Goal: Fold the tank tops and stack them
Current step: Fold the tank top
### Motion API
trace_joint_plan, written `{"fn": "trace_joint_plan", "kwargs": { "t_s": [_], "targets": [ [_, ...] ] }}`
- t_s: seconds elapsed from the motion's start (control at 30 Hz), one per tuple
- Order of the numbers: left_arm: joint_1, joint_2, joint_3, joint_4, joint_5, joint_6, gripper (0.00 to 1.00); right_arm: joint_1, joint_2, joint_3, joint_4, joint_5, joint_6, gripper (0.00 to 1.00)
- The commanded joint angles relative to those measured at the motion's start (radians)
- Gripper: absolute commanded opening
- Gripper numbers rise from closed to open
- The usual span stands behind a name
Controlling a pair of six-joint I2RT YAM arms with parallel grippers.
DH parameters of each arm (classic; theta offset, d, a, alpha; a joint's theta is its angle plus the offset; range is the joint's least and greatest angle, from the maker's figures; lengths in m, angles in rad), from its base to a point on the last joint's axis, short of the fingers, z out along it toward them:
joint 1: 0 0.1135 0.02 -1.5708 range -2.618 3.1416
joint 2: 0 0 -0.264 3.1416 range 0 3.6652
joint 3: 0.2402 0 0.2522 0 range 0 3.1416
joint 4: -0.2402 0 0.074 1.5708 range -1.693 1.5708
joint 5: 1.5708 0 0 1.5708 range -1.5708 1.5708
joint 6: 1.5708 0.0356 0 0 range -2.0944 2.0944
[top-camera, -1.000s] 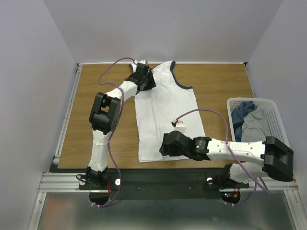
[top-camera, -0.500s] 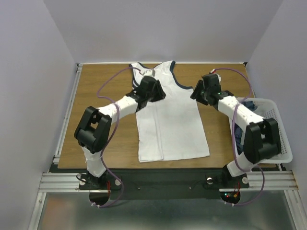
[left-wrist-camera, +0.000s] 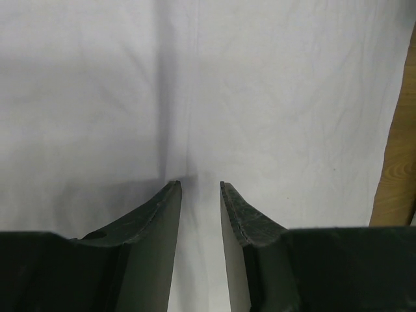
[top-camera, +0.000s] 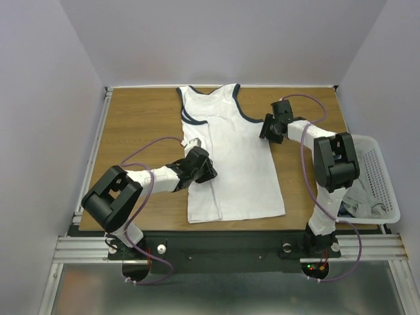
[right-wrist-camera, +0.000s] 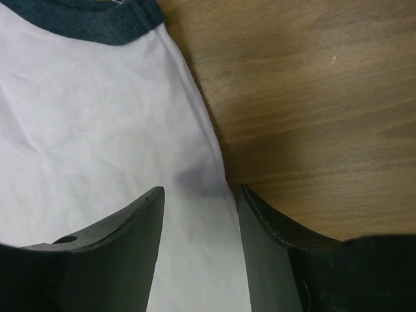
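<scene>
A white tank top [top-camera: 236,157] with navy-edged neck and armholes lies flat on the wooden table [top-camera: 131,125], straps at the far side. No print shows on it. My left gripper [top-camera: 207,172] rests low on the top's left part. In the left wrist view its jaws [left-wrist-camera: 197,187] stand a little apart with the tips on white cloth [left-wrist-camera: 260,84]. My right gripper [top-camera: 264,131] is at the top's right edge, just below the armhole. In the right wrist view it is open [right-wrist-camera: 200,190] and straddles that edge [right-wrist-camera: 84,110], with bare wood [right-wrist-camera: 312,97] to the right.
A white mesh basket [top-camera: 379,172] stands at the table's right edge with grey cloth [top-camera: 357,197] in it, partly behind the right arm. Walls close in the table at the back and sides. Purple cables loop over both arms.
My left gripper has come down from the top's left strap to its lower left part. My right gripper swung from the hem up to the right armhole edge.
</scene>
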Motion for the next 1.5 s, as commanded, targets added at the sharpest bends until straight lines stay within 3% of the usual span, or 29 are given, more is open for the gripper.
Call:
{"fn": "trace_joint_plan", "kwargs": {
  "t_s": [0.0, 0.1, 0.3, 0.53, 0.87, 1.0, 1.07, 1.2, 1.3, 1.47],
  "targets": [
    [-0.006, -0.033, -0.033, -0.032, -0.076, -0.082, 0.41, 0.002, -0.040, -0.021, 0.034, 0.019, -0.005, 0.55],
    [-0.003, -0.033, -0.021, -0.141, -0.122, -0.087, 0.41, 0.002, -0.090, -0.095, 0.038, 0.035, 0.007, 0.55],
    [0.079, -0.078, -0.045, -0.199, -0.159, -0.056, 0.42, 0.016, -0.193, -0.221, 0.067, 0.007, 0.051, 0.55],
    [0.199, -0.118, -0.004, -0.291, -0.244, 0.073, 0.43, 0.134, -0.347, -0.405, 0.127, 0.025, 0.178, 0.55],
    [0.158, -0.085, 0.085, -0.307, -0.208, 0.144, 0.41, 0.227, -0.474, -0.511, 0.169, 0.073, 0.242, 0.55],
    [0.165, -0.092, 0.147, -0.334, -0.270, 0.148, 0.42, 0.335, -0.493, -0.473, 0.164, 0.088, 0.229, 0.55],
    [0.211, -0.069, 0.215, -0.342, -0.262, 0.162, 0.42, 0.454, -0.477, -0.443, 0.143, 0.140, 0.240, 0.55],
    [0.283, 0.088, 0.337, -0.298, -0.227, 0.220, 0.44, 0.640, -0.427, -0.417, 0.133, 0.205, 0.278, 0.55],
    [0.334, 0.246, 0.519, -0.297, -0.159, 0.283, 0.42, 0.784, -0.363, -0.370, 0.118, 0.254, 0.298, 0.56],
    [0.353, 0.398, 0.660, -0.305, -0.106, 0.340, 0.41, 0.890, -0.260, -0.312, 0.057, 0.318, 0.334, 0.57]
  ]
}}
